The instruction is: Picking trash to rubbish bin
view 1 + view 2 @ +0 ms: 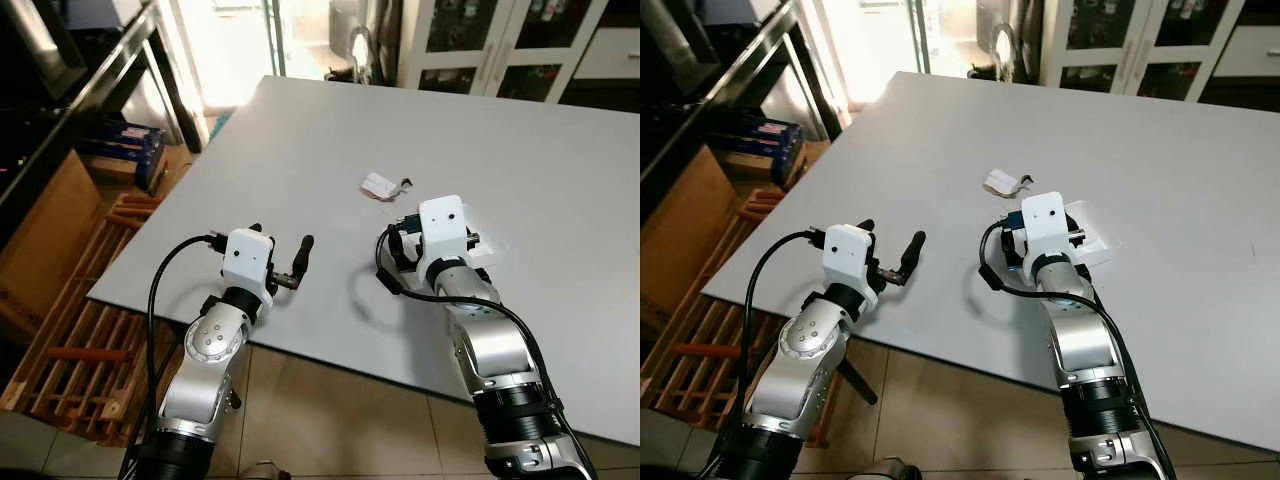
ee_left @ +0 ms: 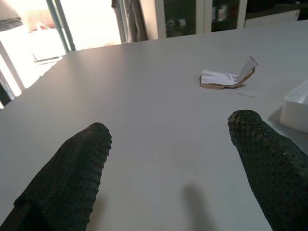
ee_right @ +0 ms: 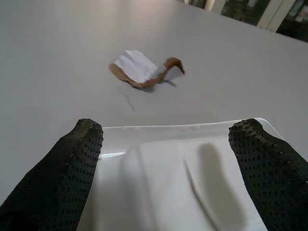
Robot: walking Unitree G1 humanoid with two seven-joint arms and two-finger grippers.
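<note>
Poised with fingers spread over a white plastic tray [image 3: 178,168], our right gripper [image 3: 166,144] grasps nothing as yet, a torn paper scrap [image 3: 142,70] just beyond it; we judge lowering squarely before closing wisest, our left gripper [image 2: 168,159] likewise agape nearby.

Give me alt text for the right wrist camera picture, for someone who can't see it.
The right tool, its two black fingers spread wide, hangs over a white plastic tray on a grey table. Beyond the tray lies a crumpled scrap of white and brown paper.
</note>
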